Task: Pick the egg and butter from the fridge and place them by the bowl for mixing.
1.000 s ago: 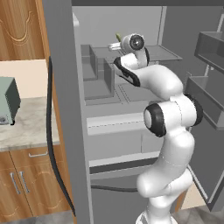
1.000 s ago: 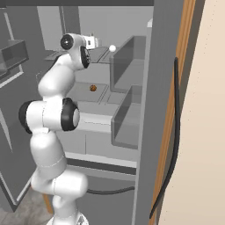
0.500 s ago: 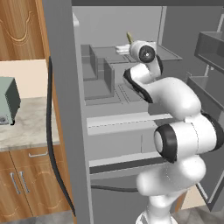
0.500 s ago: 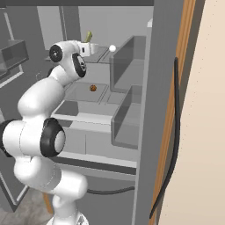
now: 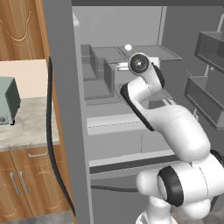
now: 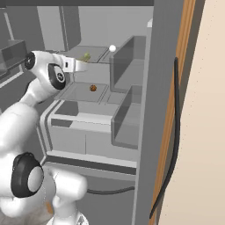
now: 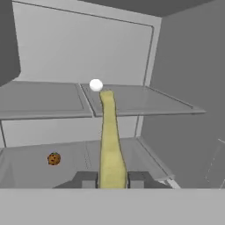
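My gripper (image 7: 112,179) is shut on the butter (image 7: 110,140), a yellowish-olive stick that points away from the hand toward the egg (image 7: 96,85). The egg, a small white ball, rests on the upper shelf of the open fridge (image 6: 145,110), near where two shelf plates meet. The right base view has the gripper (image 6: 84,61) just in front of that shelf, with the butter (image 6: 86,57) left of and slightly below the egg (image 6: 112,48). In the left base view the egg (image 5: 127,47) sits just above my wrist. The bowl is out of view.
A small brown speckled ball (image 7: 53,158) lies on the shelf below (image 6: 92,88). Grey bins (image 6: 125,66) stand along the fridge's side, and door bins (image 5: 210,92) hang at the right. A grey appliance (image 5: 6,103) sits on the counter left of the fridge.
The hand has come down a little and drawn back, with the butter still slanting up and away from the fingers. The arm's elbow has folded lower. The egg has not moved.
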Controlling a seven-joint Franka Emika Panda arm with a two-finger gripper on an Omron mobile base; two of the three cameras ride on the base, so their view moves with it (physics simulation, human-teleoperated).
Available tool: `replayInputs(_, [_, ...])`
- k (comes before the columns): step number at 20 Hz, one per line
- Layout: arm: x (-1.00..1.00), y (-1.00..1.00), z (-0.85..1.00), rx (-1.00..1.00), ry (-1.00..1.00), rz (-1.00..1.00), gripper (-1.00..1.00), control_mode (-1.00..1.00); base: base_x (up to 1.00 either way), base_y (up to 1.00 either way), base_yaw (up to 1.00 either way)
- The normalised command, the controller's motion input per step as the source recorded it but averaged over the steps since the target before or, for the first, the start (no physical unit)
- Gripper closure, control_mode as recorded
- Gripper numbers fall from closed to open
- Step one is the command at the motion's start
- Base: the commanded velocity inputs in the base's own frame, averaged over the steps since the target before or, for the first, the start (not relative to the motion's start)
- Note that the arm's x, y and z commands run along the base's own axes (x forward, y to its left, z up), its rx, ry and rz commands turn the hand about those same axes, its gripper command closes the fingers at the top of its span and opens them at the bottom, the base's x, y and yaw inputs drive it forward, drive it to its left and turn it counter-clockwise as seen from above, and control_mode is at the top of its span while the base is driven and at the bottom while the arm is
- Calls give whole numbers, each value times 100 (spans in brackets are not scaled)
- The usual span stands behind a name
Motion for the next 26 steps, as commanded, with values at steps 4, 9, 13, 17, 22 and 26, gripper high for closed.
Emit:
replayInputs(4, [-100,-29,-60,12,48,-11,100,-100,0,0,0])
replayInputs(9, [-92,-37,-86,12,49,-4,100,-100,0,0,0])
replayInputs(13, [-31,-30,-31,7,-2,0,100,-100,0,0,0])
replayInputs(17, [-4,-3,-13,0,-23,0,100,-100,0,0,0])
replayInputs(22, [-15,0,-8,0,0,0,100,100,-60,0,0])
replayInputs(26, [0,0,0,0,0,0,100,100,-100,0,8])
